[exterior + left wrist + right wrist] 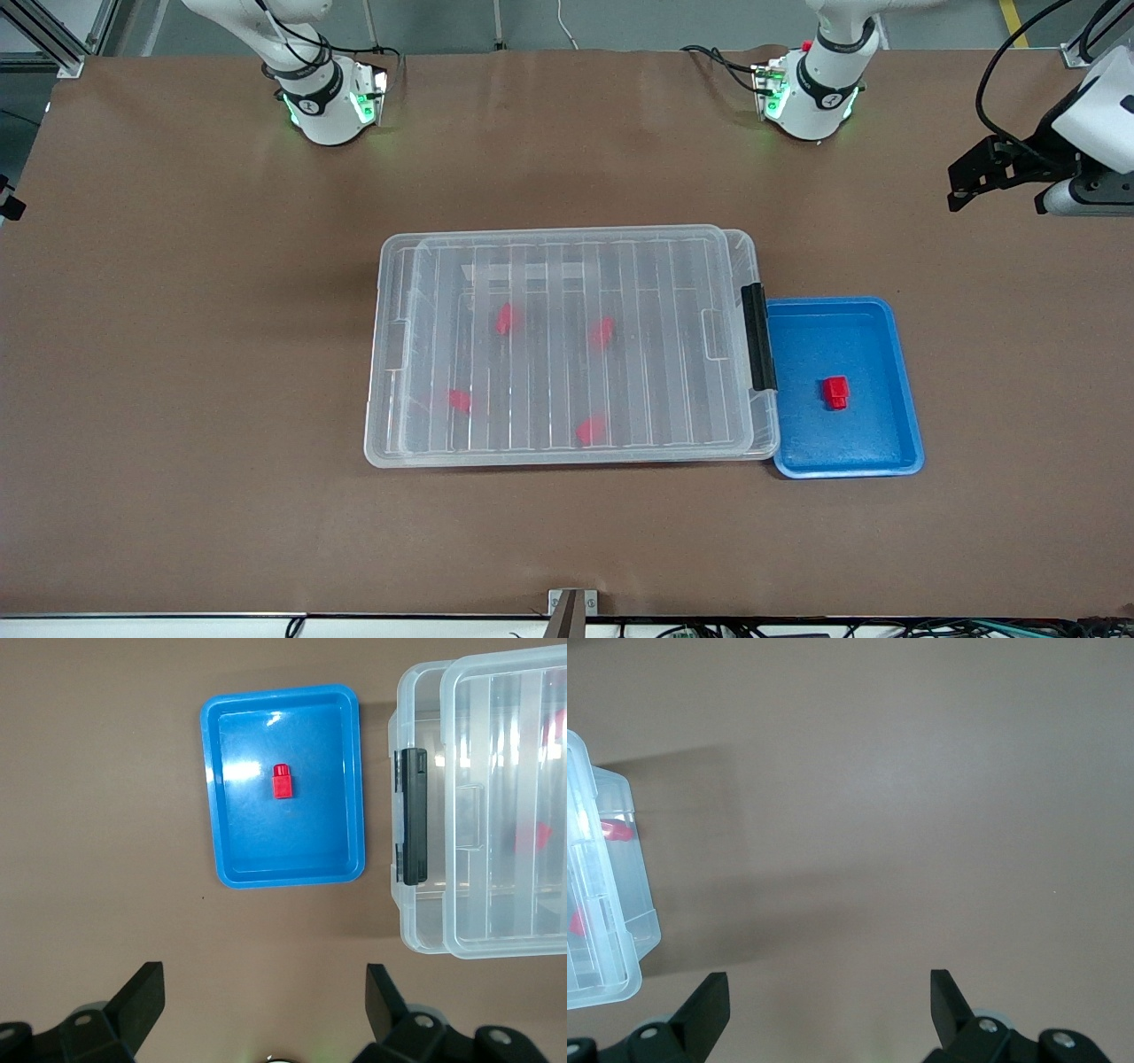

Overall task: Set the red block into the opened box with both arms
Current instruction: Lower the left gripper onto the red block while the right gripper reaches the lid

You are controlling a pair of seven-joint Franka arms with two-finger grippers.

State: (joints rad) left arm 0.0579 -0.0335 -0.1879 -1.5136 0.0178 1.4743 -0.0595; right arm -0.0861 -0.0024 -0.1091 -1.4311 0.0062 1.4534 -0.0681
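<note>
One red block (835, 392) (282, 781) lies alone in a blue tray (895, 354) (217, 788). The box (381, 443) (416, 921) (620, 930) is clear plastic with its ribbed lid (567, 266) lying over it and a black latch bar (757, 337) (412, 815) on the tray's side. Several more red blocks (507, 319) show through the lid. My left gripper (955, 188) (264, 979) hangs open and empty over bare table at the left arm's end. My right gripper (828, 979) is open and empty over bare table beside a corner of the box; the front view shows only its tip.
The blue tray touches the box at the latch side. Brown paper covers the table (177, 354). The arm bases (323, 102) (811, 97) stand at the table's edge farthest from the front camera. A small metal bracket (571, 607) sits at the nearest edge.
</note>
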